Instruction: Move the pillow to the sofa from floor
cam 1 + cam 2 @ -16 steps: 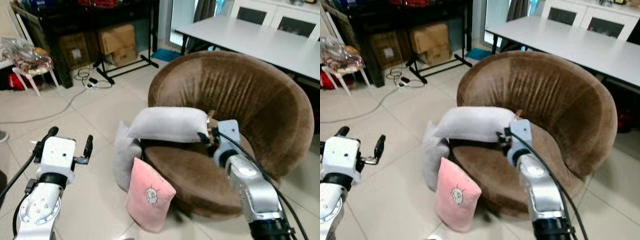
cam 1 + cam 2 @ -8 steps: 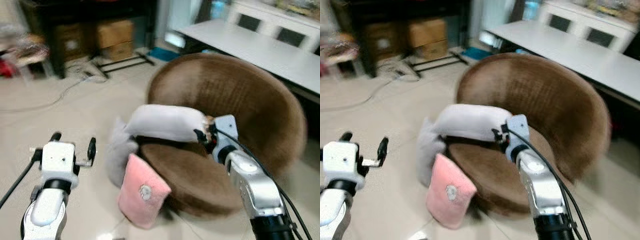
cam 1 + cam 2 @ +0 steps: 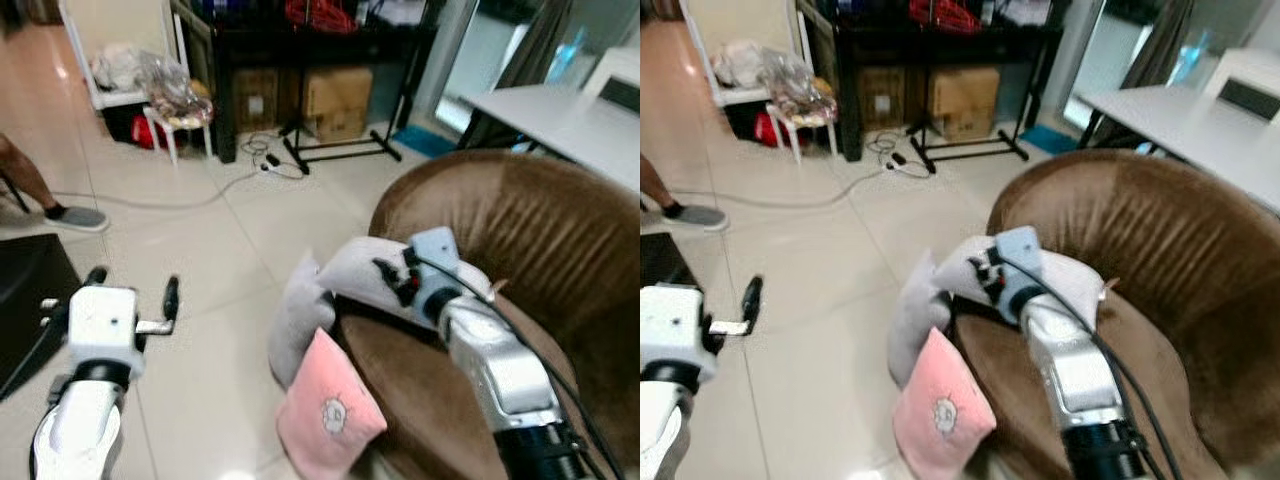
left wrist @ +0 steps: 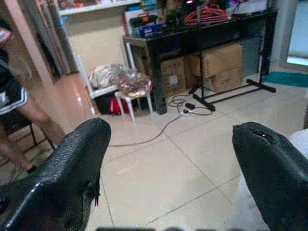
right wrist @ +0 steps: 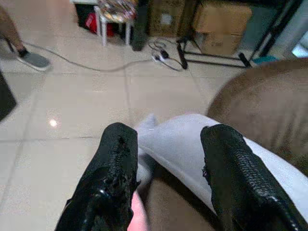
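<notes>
A grey pillow (image 3: 345, 268) stands on the floor against the round brown sofa chair (image 3: 520, 230). A second grey pillow lies on the seat. My right gripper (image 3: 393, 280) hovers just above the pillow's top. In the right wrist view its fingers (image 5: 118, 159) stand open, with the grey pillow (image 5: 178, 154) beyond them. A pink pillow (image 3: 328, 420) with a small face print leans against the chair's front on the floor. My left gripper (image 3: 133, 288) is held open over bare tiles to the left.
A person's foot in a grey shoe (image 3: 75, 217) rests on the tiles at far left, beside a black mat (image 3: 25, 290). A cable (image 3: 200, 200) crosses the floor. A black rack with cardboard boxes (image 3: 335, 90) stands behind, and a white table (image 3: 560, 115) at back right.
The whole view has swung left, so the camera has turned. My right gripper has gone from the pillow's right end to above its middle and now stands open.
</notes>
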Robot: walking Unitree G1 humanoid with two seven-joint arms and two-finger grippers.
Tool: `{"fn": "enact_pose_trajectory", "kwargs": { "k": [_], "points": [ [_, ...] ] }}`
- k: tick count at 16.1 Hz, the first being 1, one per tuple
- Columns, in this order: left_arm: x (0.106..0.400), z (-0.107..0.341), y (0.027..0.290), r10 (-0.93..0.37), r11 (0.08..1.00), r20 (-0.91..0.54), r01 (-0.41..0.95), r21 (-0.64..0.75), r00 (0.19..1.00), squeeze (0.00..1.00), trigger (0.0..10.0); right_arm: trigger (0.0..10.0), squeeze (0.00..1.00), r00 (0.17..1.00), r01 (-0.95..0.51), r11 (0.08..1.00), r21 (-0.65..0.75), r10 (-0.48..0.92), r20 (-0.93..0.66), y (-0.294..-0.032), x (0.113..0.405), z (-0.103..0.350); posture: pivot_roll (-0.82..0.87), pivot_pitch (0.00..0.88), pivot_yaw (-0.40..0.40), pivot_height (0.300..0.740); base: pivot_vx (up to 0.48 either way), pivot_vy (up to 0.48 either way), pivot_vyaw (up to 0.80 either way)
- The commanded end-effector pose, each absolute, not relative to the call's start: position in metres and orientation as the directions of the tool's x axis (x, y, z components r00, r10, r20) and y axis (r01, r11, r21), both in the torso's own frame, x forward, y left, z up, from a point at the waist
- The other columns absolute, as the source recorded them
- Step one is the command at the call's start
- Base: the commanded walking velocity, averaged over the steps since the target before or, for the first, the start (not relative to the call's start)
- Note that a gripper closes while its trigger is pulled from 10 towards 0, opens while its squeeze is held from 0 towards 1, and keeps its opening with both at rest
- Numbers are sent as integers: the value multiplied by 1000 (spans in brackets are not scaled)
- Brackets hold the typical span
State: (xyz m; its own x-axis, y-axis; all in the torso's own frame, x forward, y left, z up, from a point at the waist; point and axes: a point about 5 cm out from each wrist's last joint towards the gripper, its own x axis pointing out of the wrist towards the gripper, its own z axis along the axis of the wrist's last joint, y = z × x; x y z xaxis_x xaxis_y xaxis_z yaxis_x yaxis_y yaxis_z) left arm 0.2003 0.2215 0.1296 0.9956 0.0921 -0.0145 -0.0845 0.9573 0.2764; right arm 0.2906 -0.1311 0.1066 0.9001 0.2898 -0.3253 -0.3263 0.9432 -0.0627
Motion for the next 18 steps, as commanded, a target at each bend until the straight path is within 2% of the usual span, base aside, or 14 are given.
{"fn": "enact_pose_trajectory", "kwargs": {
  "k": [1, 5, 9, 18],
  "points": [
    [202, 129, 218, 66, 958, -18, -59, 280, 998, 0, 10000, 10000, 0, 908, -282, 956, -76, 241, -342, -141, 292, 105, 66, 0, -53, 740, 334, 0, 0],
    [211, 128, 219, 41, 948, -21, -33, 315, 999, 0, 10000, 10000, 0, 928, -235, 967, -101, 192, -321, -147, 293, 107, 28, 0, -9, 740, 150, 0, 0],
    [217, 122, 209, 32, 945, -19, -24, 326, 999, 0, 10000, 10000, 0, 931, -226, 971, -83, 190, -312, -155, 293, 111, 17, 0, -38, 740, 0, 0, 0],
    [209, 114, 216, 89, 943, -4, -83, 322, 996, 0, 10000, 10000, 0, 937, -205, 977, -65, 177, -303, -163, 294, 112, 15, 0, -78, 660, 0, 0, 0]
  ]
}}
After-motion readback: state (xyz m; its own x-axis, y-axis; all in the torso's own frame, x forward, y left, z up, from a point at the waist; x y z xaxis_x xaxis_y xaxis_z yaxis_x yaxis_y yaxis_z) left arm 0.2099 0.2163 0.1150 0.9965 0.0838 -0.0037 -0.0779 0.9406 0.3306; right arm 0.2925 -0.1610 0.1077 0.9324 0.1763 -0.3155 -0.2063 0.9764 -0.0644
